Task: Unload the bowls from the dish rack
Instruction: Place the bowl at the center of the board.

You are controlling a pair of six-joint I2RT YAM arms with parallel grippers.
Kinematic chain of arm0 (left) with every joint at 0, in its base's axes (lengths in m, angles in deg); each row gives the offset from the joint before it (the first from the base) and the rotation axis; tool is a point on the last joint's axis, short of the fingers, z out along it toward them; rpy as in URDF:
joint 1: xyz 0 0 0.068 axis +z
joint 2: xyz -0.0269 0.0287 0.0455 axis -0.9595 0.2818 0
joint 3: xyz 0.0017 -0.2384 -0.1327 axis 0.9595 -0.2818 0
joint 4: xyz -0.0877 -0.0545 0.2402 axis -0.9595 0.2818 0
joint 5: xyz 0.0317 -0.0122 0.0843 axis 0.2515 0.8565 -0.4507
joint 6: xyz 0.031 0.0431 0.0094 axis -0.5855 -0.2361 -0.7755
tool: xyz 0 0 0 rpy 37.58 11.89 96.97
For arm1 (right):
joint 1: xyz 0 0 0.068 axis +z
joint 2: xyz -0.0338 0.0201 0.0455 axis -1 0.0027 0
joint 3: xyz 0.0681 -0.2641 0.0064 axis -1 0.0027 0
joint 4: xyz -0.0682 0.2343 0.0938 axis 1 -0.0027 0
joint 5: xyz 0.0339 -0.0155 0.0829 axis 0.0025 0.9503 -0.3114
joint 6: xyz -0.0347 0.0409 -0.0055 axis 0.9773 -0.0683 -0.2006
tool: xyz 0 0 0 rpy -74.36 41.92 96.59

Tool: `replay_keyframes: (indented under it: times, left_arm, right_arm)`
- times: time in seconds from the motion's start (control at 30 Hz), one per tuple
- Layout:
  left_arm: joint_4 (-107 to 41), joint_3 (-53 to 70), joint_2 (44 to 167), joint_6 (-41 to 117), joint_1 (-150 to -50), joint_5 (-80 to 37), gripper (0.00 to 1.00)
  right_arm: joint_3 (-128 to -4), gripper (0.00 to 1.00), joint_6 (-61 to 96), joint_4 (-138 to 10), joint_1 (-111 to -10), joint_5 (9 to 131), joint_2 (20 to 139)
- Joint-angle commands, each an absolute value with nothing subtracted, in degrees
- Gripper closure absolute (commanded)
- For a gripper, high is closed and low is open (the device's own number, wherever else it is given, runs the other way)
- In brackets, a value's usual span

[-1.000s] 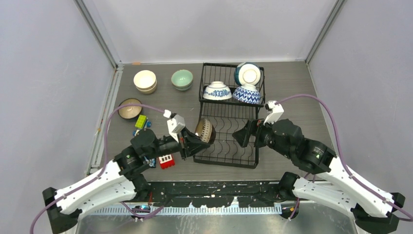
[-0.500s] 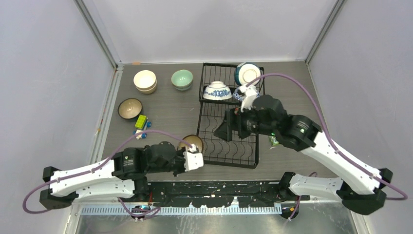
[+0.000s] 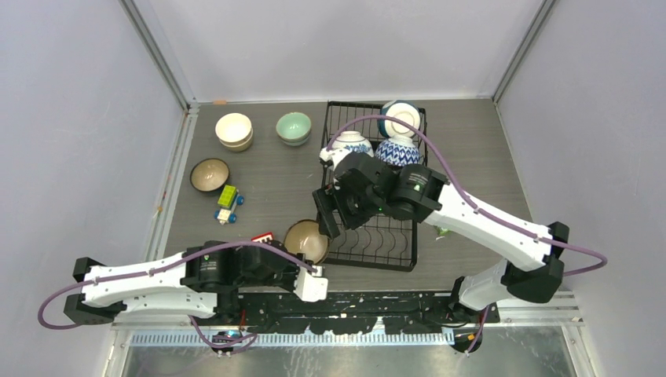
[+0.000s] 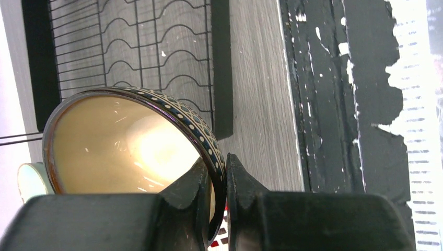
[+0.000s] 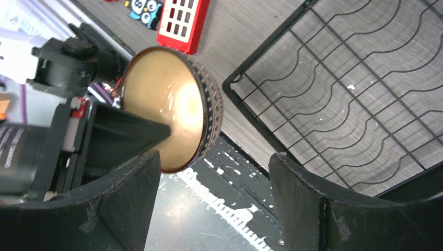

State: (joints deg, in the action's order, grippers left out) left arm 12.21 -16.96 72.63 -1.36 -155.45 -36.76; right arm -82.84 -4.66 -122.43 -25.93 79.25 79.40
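Observation:
My left gripper (image 3: 309, 261) is shut on the rim of a brown patterned bowl (image 3: 305, 239), one finger inside and one outside (image 4: 219, 175). The bowl (image 4: 130, 141) hangs tilted just off the near left corner of the black dish rack (image 3: 369, 236). My right gripper (image 3: 325, 217) stands open over the rack's left edge, nothing between its fingers (image 5: 214, 159); the held bowl (image 5: 172, 104) lies just ahead of it. Two blue-and-white bowls (image 3: 399, 151) and a teal bowl on its side (image 3: 400, 118) sit in the rack's far part; the right arm partly hides one.
A cream bowl (image 3: 234, 129), a pale green bowl (image 3: 294, 127) and a brown bowl (image 3: 210, 174) stand on the table at the far left. Toy blocks lie near them: a yellow-green one (image 3: 228, 196) and a red one (image 3: 263, 236). Walls enclose the table.
The left arm has drawn the brown bowl off the rack, back toward the near edge. The right arm has swung left across the rack toward that bowl, its jaws slightly narrower.

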Motion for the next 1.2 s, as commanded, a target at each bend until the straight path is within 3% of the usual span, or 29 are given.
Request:
replay_keyframes:
  times: [0.0, 0.67, 1.17]
  left_arm:
    - [13.0, -12.7, 73.2, -4.9, -156.1, -36.6, 1.0]
    - [19.4, -6.7, 76.5, 0.4, -156.4, -27.5, 1.0]
    - [20.4, -6.2, 76.6, 0.4, -156.4, -29.0, 1.0]
  right_arm:
    - [-87.3, 0.22, -1.1, -125.4, -24.6, 83.7, 82.4]
    - [-93.1, 0.43, 3.3, -128.9, -21.7, 84.1, 93.3]
    - [-92.0, 0.5, 2.3, -128.1, -20.1, 81.3, 97.0]
